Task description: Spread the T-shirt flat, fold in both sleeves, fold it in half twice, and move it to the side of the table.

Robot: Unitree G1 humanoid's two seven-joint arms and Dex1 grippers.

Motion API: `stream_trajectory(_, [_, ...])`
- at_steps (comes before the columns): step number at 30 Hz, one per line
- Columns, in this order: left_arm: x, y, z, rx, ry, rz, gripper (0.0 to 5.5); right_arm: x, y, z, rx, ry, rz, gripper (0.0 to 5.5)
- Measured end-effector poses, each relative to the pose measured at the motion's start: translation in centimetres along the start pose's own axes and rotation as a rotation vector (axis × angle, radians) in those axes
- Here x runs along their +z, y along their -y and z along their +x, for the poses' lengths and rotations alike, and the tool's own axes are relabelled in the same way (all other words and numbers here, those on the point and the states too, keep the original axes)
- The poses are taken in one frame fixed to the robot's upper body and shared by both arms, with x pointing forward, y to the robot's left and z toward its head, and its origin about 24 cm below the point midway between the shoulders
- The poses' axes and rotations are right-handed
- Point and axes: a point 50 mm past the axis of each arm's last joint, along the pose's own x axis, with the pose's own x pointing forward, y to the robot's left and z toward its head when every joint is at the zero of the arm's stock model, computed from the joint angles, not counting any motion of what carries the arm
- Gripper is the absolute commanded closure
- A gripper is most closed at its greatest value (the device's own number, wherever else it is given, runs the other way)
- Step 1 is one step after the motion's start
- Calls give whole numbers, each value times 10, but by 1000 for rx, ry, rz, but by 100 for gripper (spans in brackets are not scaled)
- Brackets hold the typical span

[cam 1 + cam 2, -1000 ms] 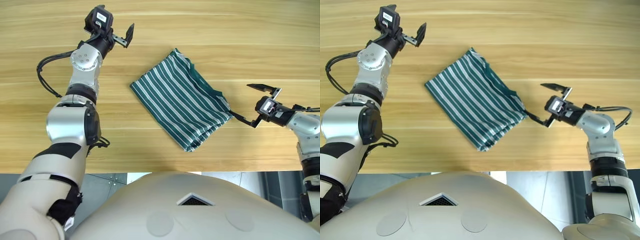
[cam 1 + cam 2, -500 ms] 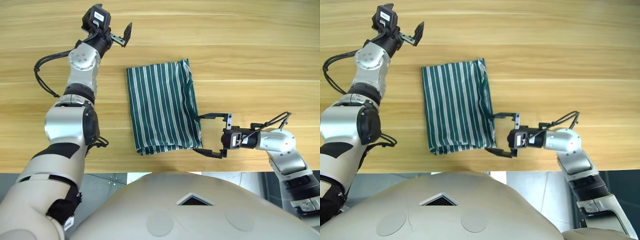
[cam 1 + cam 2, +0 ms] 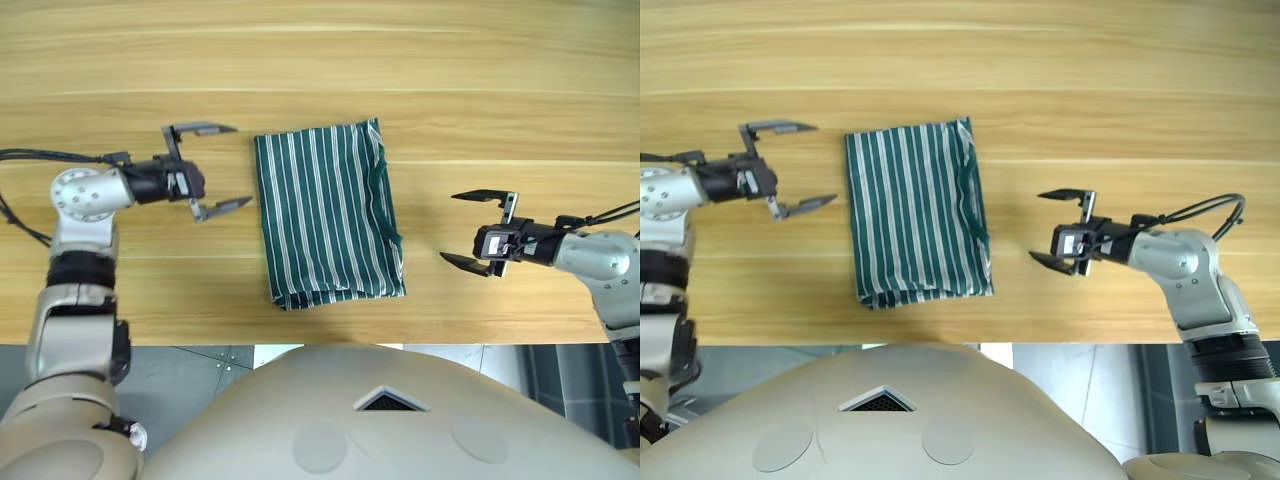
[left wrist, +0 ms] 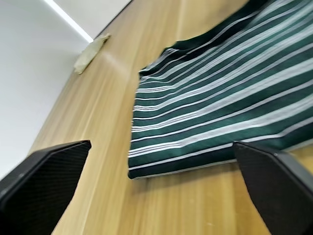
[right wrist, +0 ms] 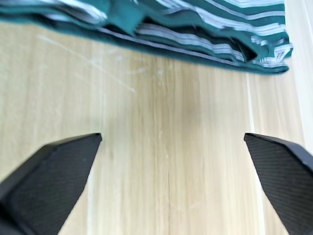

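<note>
Seen from the head, the T-shirt (image 3: 328, 213) lies folded into a striped green rectangle near the table's (image 3: 420, 60) front edge, about midway along it. The left gripper (image 3: 242, 164) hangs just beside its left edge, jaws spread wide, holding nothing. The right gripper (image 3: 449, 226) stands apart from its right edge, equally wide. In the left wrist view, dark fingers (image 4: 44, 181) frame the shirt's folded edge. In the right wrist view, fingers (image 5: 49, 166) flank bare wood, with the layered edge beyond

A light wooden table (image 3: 480, 60) stands over grey floor tiles (image 3: 190, 370).
</note>
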Motion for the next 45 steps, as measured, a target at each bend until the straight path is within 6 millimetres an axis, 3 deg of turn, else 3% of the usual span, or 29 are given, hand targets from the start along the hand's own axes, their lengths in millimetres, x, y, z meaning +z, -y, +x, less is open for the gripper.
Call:
stream_trajectory(3, [18, 33, -12, -186, -32, 22, 13, 7, -8, 7, 95, 20, -24, 10])
stream_trajectory(10, [38, 60, 3, -300, -36, 121, 13, 27, -21, 18, 202, 113, -58, 10])
stream_trajectory(25, [50, 80, 26, -382, 79, 134, 13, 49, -27, 25, 277, 223, -102, 10])
stream_trajectory(43, [50, 81, 33, -426, 119, 125, 13, 45, -26, 40, 329, 227, -107, 10])
stream_trajectory(45, [49, 80, 34, -429, 125, 128, 45, 45, -26, 41, 328, 228, -106, 45])
